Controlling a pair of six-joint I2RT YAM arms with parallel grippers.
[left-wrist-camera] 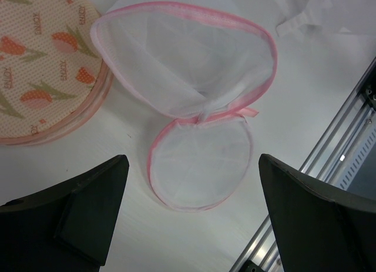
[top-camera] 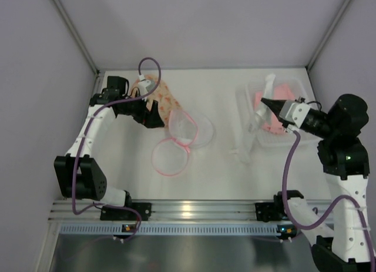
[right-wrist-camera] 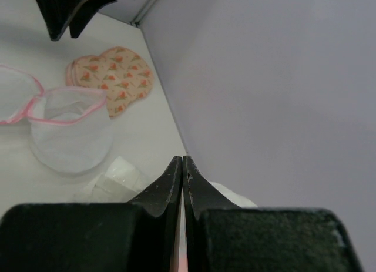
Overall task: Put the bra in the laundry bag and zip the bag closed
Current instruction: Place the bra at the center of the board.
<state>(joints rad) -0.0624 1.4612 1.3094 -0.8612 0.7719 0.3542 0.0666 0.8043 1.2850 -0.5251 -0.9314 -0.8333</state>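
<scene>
The bra, peach with a red-orange print, lies folded at the back left; it also shows in the wrist views (left-wrist-camera: 41,66) (right-wrist-camera: 114,75). My left gripper (top-camera: 154,120) hovers at its near side, wide open (left-wrist-camera: 194,166) and holding nothing, over a mesh disc. A salmon-pink cloth is inside the clear plastic tray (top-camera: 242,107) at the right. My right gripper (top-camera: 262,100) hangs above the tray's left part, its jaws shut (right-wrist-camera: 182,158). A pink sliver shows low in the slit between them; a thin white cloth hangs from them.
The laundry bag, round white mesh with pink rim (top-camera: 192,126) (left-wrist-camera: 182,60) (right-wrist-camera: 70,131), lies opened right of the bra, its flat lid (top-camera: 170,156) nearer me. Grey walls stand left, back and right. The metal rail (top-camera: 188,210) runs along the near edge.
</scene>
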